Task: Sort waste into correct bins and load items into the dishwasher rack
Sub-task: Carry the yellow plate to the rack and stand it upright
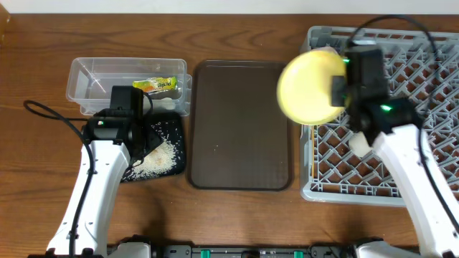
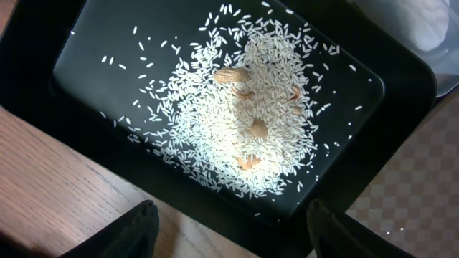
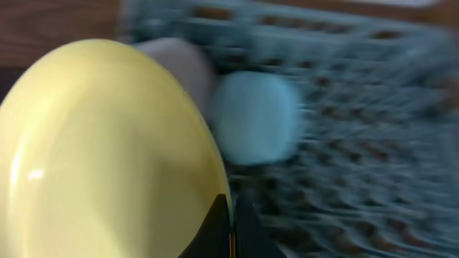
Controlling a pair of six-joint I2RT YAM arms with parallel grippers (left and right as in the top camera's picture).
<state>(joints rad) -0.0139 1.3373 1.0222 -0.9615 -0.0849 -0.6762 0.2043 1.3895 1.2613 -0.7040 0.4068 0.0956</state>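
claw grips the yellow plate, blue bowl and rack blurred behind.

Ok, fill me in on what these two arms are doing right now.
The right gripper holds the yellow plate tilted over the rim of the grey dishwasher rack. The left gripper hangs open above the black tray, where the rice scraps lie in a heap. The snack wrapper lies in the clear tub.

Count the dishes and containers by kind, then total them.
Shallow black rectangular tray: 1
Dark brown serving tray: 1
Clear plastic rectangular tub: 1
Grey lattice plastic rack: 1
Round yellow plate: 1
Pinkish-white bowl, light blue bowl: 2
Total: 7
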